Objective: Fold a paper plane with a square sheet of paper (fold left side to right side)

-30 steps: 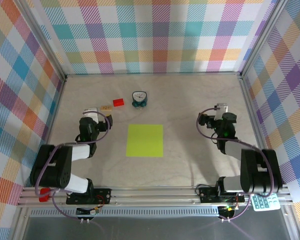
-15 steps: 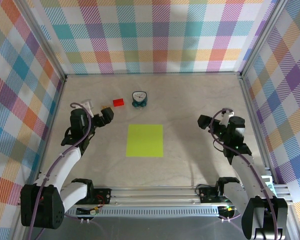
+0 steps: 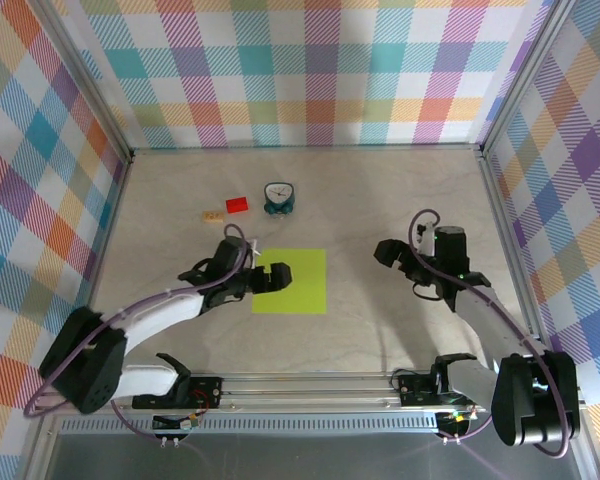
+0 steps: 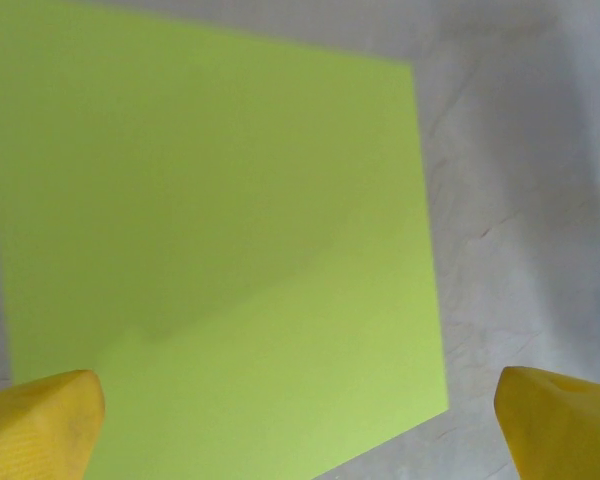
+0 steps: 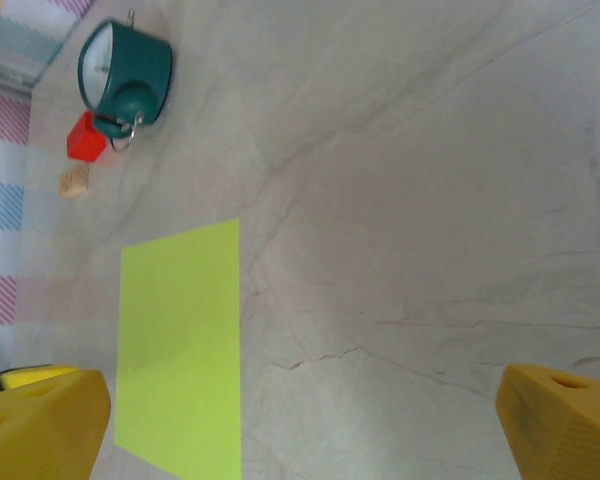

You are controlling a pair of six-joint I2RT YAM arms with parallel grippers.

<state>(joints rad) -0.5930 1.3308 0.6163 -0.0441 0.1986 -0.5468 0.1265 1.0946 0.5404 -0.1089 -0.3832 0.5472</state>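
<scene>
The square sheet of paper (image 3: 292,282) is lime yellow-green and lies flat and uncreased in the middle of the table. My left gripper (image 3: 270,277) hovers over the sheet's left edge, open. In the left wrist view the sheet (image 4: 210,250) spreads below the gripper (image 4: 300,440), with both yellow fingertips (image 4: 40,425) wide apart and nothing between them. My right gripper (image 3: 393,255) is open over bare table, well to the right of the sheet. Its own view has the sheet (image 5: 180,350) to the left of the gripper (image 5: 300,430), apart from the fingers (image 5: 560,420).
A teal clock (image 3: 278,197), a red block (image 3: 237,205) and a small tan block (image 3: 213,215) sit behind the sheet. The right wrist view has the clock (image 5: 125,70) and red block (image 5: 83,140) too. Checked walls close off three sides.
Both arms have swung inward. The left gripper moved from beside the tan block to the sheet's left edge. The right gripper moved left toward the sheet. The paper has not moved.
</scene>
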